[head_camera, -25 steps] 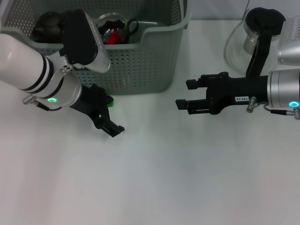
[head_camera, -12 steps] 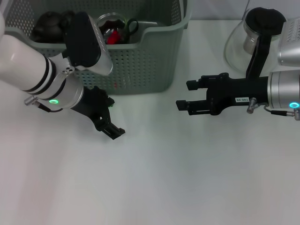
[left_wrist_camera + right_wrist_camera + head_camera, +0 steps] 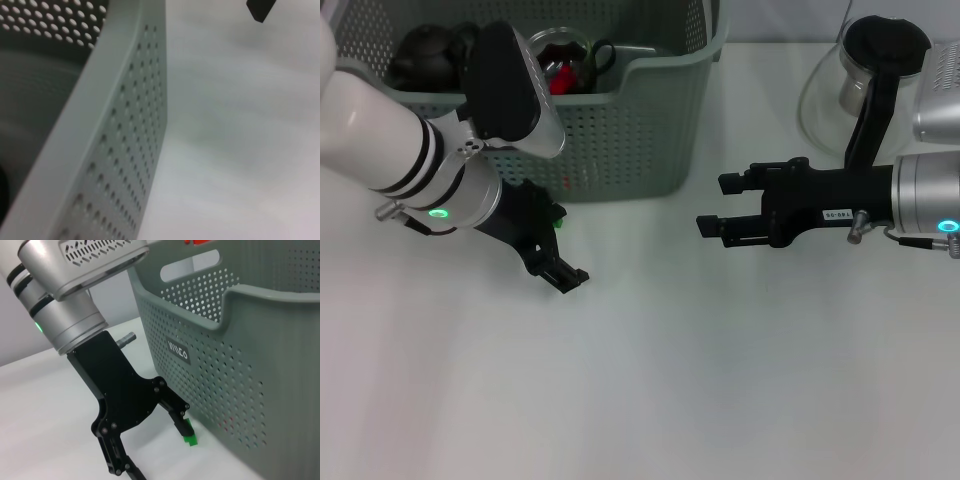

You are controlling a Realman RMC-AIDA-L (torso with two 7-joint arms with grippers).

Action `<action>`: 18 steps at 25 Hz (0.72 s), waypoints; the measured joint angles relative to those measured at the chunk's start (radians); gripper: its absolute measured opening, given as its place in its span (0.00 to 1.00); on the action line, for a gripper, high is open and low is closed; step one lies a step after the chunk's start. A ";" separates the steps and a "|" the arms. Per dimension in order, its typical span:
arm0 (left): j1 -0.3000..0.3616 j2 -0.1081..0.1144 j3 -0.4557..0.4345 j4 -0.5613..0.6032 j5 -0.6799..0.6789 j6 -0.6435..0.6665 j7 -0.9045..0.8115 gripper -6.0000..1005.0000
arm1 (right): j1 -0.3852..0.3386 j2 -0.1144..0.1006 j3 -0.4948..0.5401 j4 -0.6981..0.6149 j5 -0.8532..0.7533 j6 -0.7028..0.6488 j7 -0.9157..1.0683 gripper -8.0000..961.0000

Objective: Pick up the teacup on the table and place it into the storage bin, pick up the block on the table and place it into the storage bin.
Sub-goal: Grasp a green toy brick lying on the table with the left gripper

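From your head view, the storage bin [image 3: 620, 120] sits at the far left of the white table [image 3: 650, 380]. Inside it you can see a dark rounded pot [image 3: 420, 52], a glass teacup [image 3: 560, 55] and something red [image 3: 558, 80] in the cup. The left gripper [image 3: 552, 245] hangs low over the table just in front of the bin's front wall, its fingers spread apart and holding nothing, a green block on the table by the finger nearer the bin. The right gripper [image 3: 720, 206] reaches in from the right, level over the table and well apart from the bin, its two fingers parted and empty. A glass pitcher with a black lid [image 3: 865, 75] stands at the far right, behind that arm.

Your left wrist view shows the bin's perforated wall and rim [image 3: 125, 145] close up, with bare table beside it.

In your right wrist view, the left gripper [image 3: 155, 445] appears beside the bin [image 3: 240, 370], fingers splayed, the finger by the green block [image 3: 186, 432] near the wall but not touching it.
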State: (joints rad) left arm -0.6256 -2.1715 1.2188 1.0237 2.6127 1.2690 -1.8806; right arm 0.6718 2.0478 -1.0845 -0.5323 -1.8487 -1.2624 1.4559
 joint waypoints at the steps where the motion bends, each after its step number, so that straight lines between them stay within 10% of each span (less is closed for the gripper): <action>1: 0.000 0.000 0.000 0.000 0.000 -0.003 0.000 0.96 | 0.000 0.000 0.000 0.000 0.000 0.000 0.000 0.80; 18: -0.004 0.002 0.001 -0.005 0.003 -0.022 0.008 0.96 | 0.001 -0.003 0.000 0.000 0.002 0.000 0.001 0.80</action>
State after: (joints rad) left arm -0.6291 -2.1696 1.2194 1.0187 2.6155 1.2468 -1.8728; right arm 0.6731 2.0447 -1.0845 -0.5322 -1.8467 -1.2624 1.4566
